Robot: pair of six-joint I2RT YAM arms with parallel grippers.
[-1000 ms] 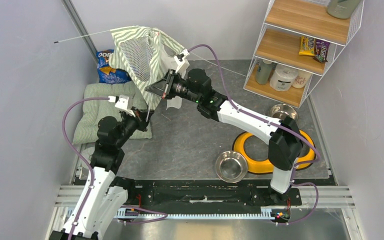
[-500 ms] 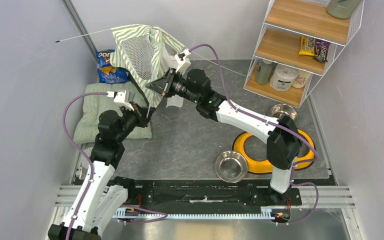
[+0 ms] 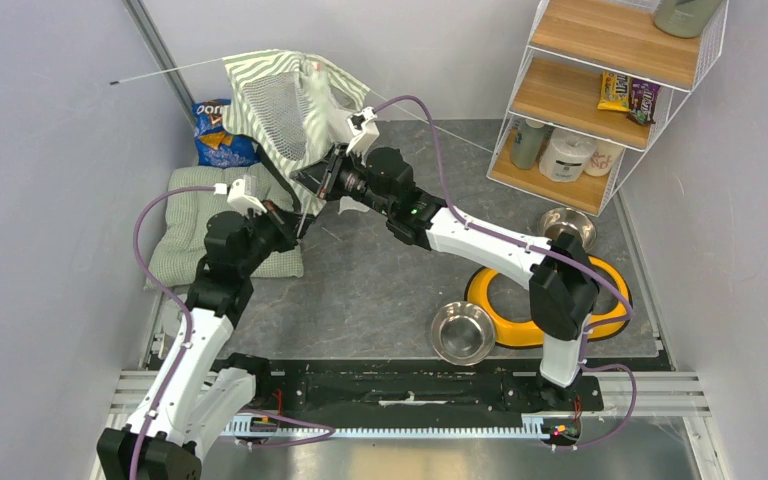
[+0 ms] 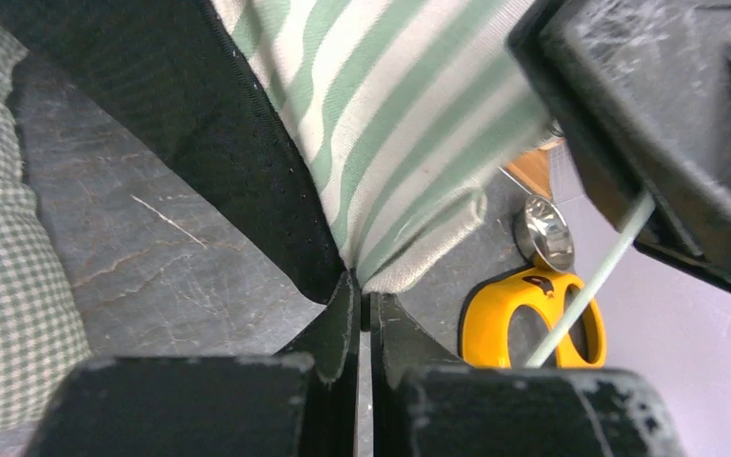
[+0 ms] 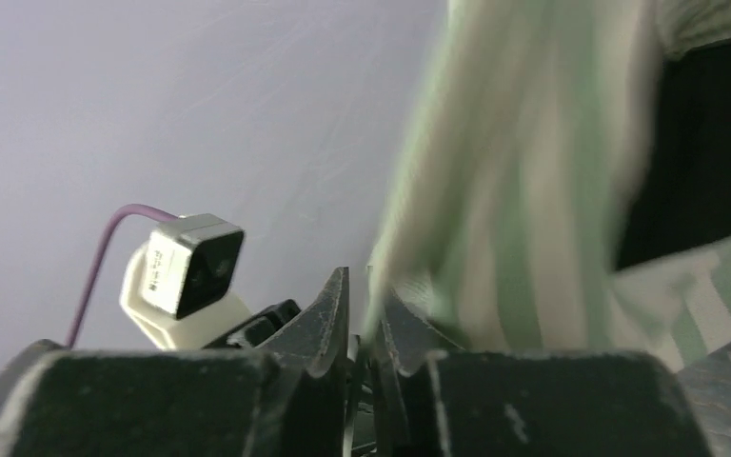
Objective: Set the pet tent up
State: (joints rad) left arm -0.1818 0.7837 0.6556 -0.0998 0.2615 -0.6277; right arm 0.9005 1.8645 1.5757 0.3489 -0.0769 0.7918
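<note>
The pet tent point(image 3: 278, 100), green-and-white striped with a white mesh panel, hangs crumpled above the back left floor. A thin pole point(image 3: 160, 71) sticks out to the left. My left gripper point(image 3: 296, 222) is shut on the tent's bottom edge; in the left wrist view the jaws point(image 4: 364, 290) pinch a striped fabric corner point(image 4: 409, 124) beside a black panel point(image 4: 200, 124). My right gripper point(image 3: 312, 178) is just above it, shut on a striped fabric edge point(image 5: 533, 190) at its fingertips point(image 5: 366, 305). Another pole point(image 4: 590, 281) crosses the left wrist view.
A pale green quilted cushion point(image 3: 185, 225) lies at the left, with a blue chip bag point(image 3: 218, 135) behind it. A yellow double-bowl holder point(image 3: 505, 325) and two steel bowls point(image 3: 462, 332) point(image 3: 565, 222) sit at the right. A wire shelf point(image 3: 600, 80) stands at the back right.
Both grippers have barely moved, still holding the tent. The left arm has stayed about where it was. The tent hangs about where it did.
</note>
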